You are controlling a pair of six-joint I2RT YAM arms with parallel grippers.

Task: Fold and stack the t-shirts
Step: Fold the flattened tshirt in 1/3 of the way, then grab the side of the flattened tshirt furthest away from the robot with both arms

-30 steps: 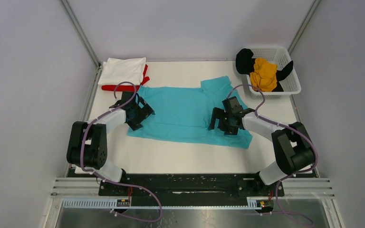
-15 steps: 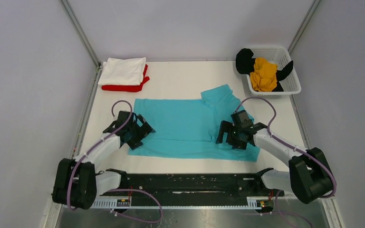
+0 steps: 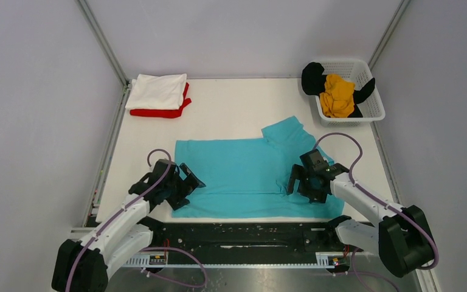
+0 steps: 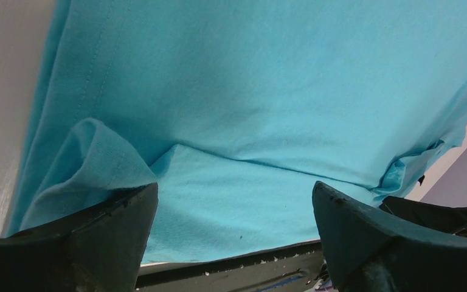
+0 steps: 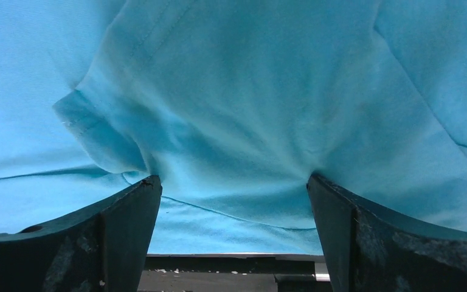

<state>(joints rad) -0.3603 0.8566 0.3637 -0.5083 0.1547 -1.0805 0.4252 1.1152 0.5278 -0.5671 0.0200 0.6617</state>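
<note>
turquoise shirt (image 3: 243, 173) spread flat — left gripper (image 3: 190, 181), right gripper (image 3: 298, 182) at its near corners

red t-shirt (image 3: 158, 112) mostly hidden under white t-shirt (image 3: 157, 91); black t-shirt (image 3: 312, 78) partly buried beneath mustard-yellow t-shirt (image 3: 337, 95)

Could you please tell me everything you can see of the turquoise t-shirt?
The turquoise t-shirt is plain, soft knit cloth with stitched hems. It lies spread flat and sideways on the white table, its near edge close to the table's front edge. One short sleeve sticks out at the far right. The left gripper and right gripper sit on its left and right ends, jaws apart, with cloth rucked up against their fingers. Nothing else touches it.
</note>
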